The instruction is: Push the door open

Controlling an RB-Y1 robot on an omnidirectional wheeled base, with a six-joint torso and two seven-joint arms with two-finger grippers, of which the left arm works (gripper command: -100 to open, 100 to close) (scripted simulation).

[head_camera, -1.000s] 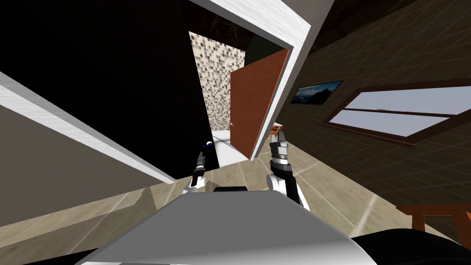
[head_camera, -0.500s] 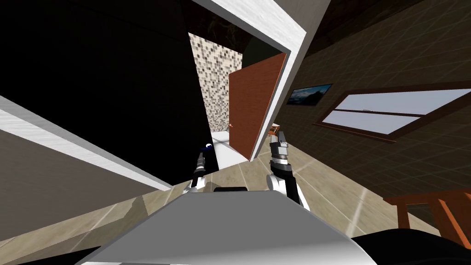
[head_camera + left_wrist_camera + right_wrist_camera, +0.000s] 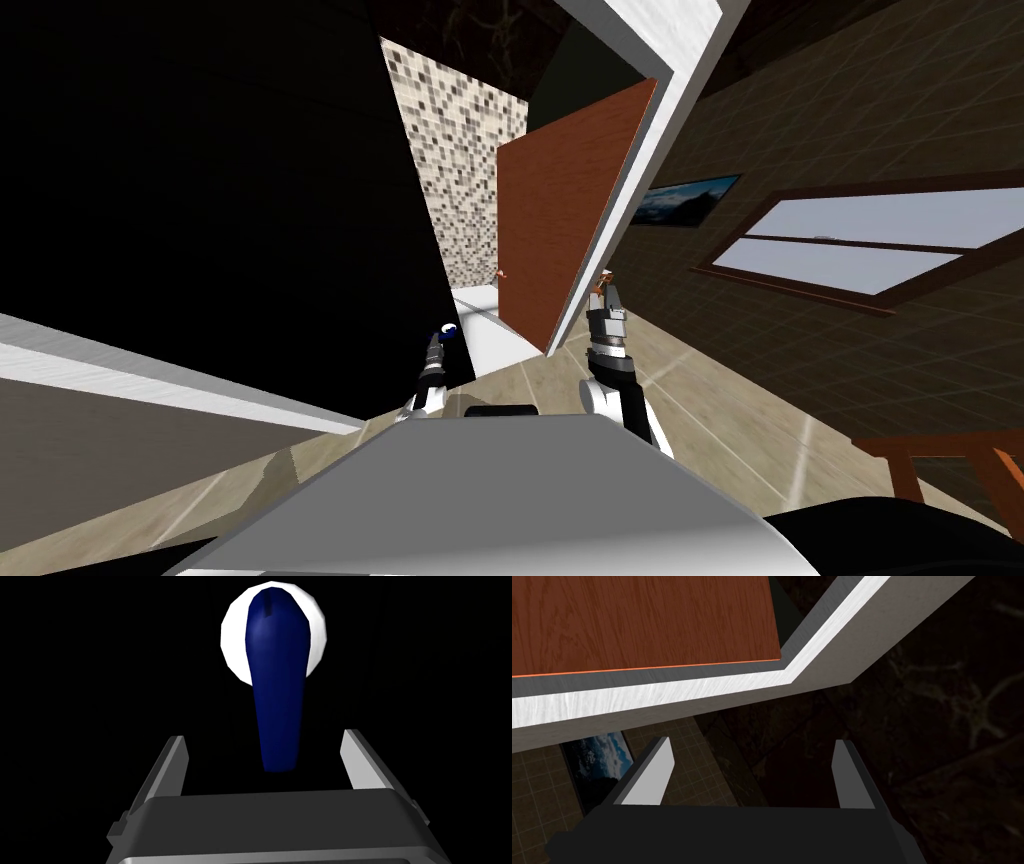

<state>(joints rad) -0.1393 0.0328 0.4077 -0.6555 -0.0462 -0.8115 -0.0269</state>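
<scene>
A reddish-brown door [image 3: 560, 220] stands swung inward in its white frame [image 3: 640, 150], with a small knob [image 3: 503, 272] on its free edge. My right gripper [image 3: 606, 296] is up by the frame's foot, open and holding nothing. Its wrist view shows the door [image 3: 642, 621] and frame [image 3: 662, 696] beyond the open gripper [image 3: 752, 771]. My left gripper [image 3: 438, 345] is low at the edge of a black area, open. In its wrist view a dark blue lever [image 3: 277, 691] on a white round plate [image 3: 235, 631] reaches down between the fingers of the gripper [image 3: 265, 763], touching neither.
A mosaic-tiled wall [image 3: 460, 170] and pale floor [image 3: 490, 335] lie past the doorway. Right of the frame, the dark tiled wall carries a picture [image 3: 690, 198] and a window [image 3: 850, 250]. Brown wooden furniture [image 3: 950, 460] sits low right. A large black area [image 3: 220, 180] spreads left.
The whole head view has shifted: I have moved closer to the doorway, and the door and frame now look larger. Both grippers keep their places ahead of me.
</scene>
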